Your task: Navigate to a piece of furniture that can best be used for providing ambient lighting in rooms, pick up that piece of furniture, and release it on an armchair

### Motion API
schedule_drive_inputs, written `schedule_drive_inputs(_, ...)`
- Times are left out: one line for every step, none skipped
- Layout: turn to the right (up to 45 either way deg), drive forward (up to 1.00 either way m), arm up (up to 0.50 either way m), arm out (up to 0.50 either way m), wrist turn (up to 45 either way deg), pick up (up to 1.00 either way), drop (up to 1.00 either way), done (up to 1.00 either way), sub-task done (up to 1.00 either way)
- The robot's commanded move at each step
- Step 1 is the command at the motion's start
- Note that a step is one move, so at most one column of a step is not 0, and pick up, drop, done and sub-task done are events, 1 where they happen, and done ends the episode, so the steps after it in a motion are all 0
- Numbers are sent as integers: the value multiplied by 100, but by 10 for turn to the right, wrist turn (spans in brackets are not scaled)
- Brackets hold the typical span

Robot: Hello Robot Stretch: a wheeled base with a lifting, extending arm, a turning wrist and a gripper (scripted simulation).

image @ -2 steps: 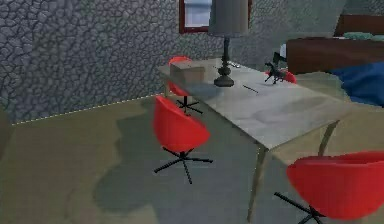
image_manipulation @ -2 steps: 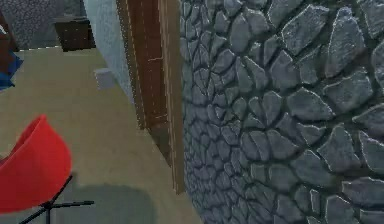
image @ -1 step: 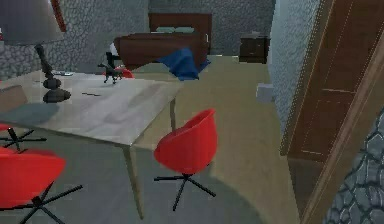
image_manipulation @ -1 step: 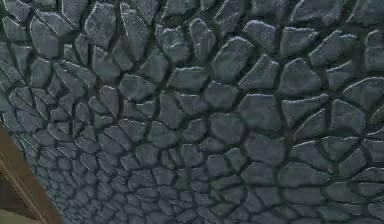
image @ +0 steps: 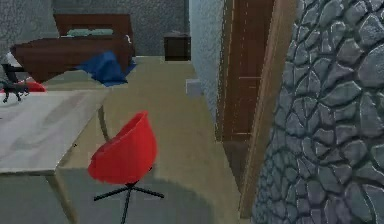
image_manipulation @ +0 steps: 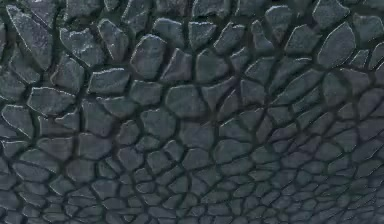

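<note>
Pale, marbled tabletop takes up the forward view's lower left, with a thin leg under its right corner. At that view's left edge a small dark object sits on the tabletop. It is too small to tell whether it is the lamp the task asks for, and nothing else has a shape that settles it.

Behind the tabletop, farther into the room, stands a dark brown bed with a tall headboard and pale green pillows against the grey back wall. A rumpled blue cloth lies at the bed's right corner, hanging toward the floor.

Just beside the tabletop's right corner stands a red shell chair on a black star-shaped base, on the tan floor. Well beyond it, against the back wall, is a small dark nightstand.

Right of the middle a brown wooden door stands in its frame. At the forward view's right a dark grey wall of rounded stones rises very near the camera.

In the arm side view the same cobbled stone wall stands close, its stones blue-grey with dark joints.

Whether the tool is spread or pressed together cannot be told.
</note>
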Motion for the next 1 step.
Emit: schedule_drive_inputs(0,100,0,0,0,0,0,0,0)
